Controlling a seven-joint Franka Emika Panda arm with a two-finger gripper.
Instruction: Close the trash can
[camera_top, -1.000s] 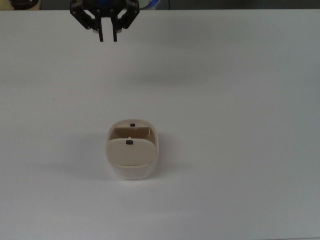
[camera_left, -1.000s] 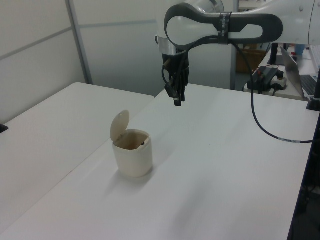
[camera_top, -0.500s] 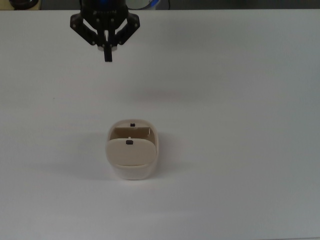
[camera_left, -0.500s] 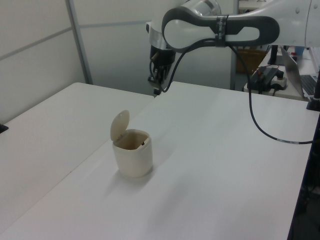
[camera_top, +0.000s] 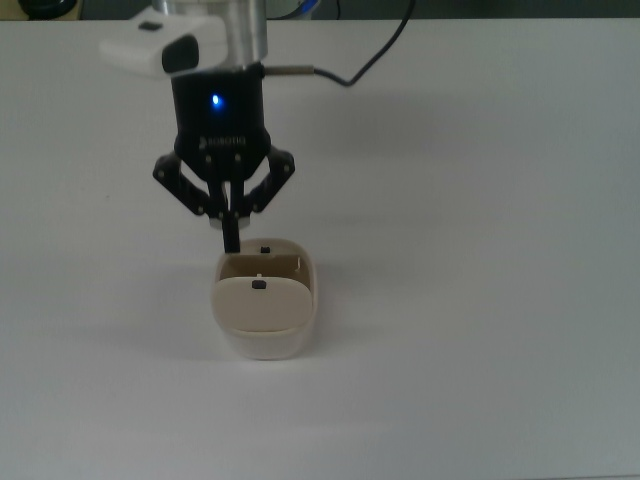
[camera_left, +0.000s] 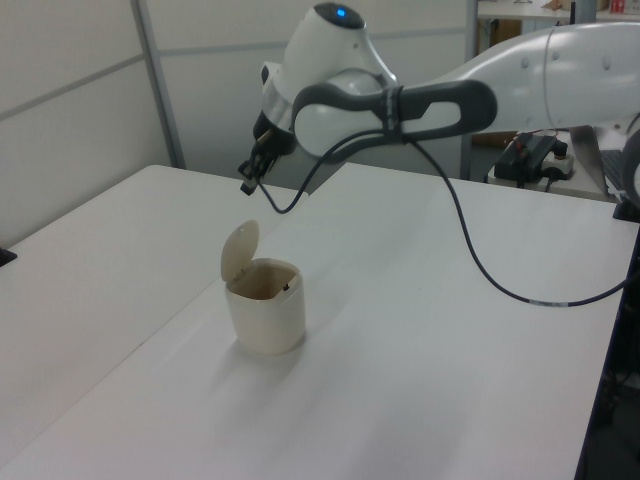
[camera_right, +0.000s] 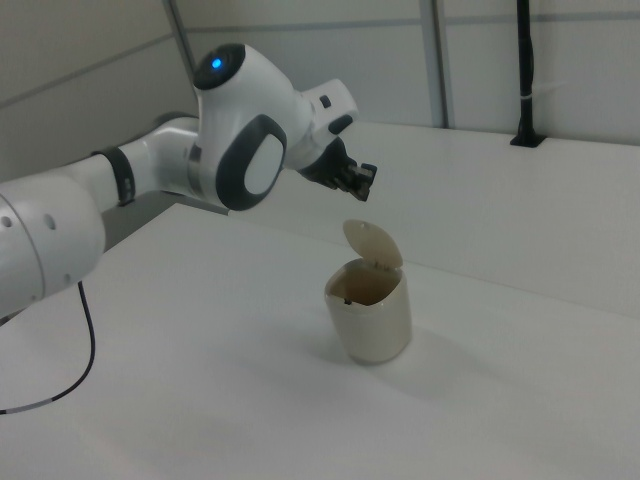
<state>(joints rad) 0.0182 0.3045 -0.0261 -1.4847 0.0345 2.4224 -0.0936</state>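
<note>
White table; gripper hangs with fingers pressed together, empty, the bin just below them, lid up.

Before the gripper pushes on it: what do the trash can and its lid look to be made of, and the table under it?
Trash can: likely molded plastic, cream, smooth with rounded corners and a soft sheen. Its raised lid: same cream material, thin and flat. Table: smooth matte white, perhaps laminate; the base material cannot be told.
</note>
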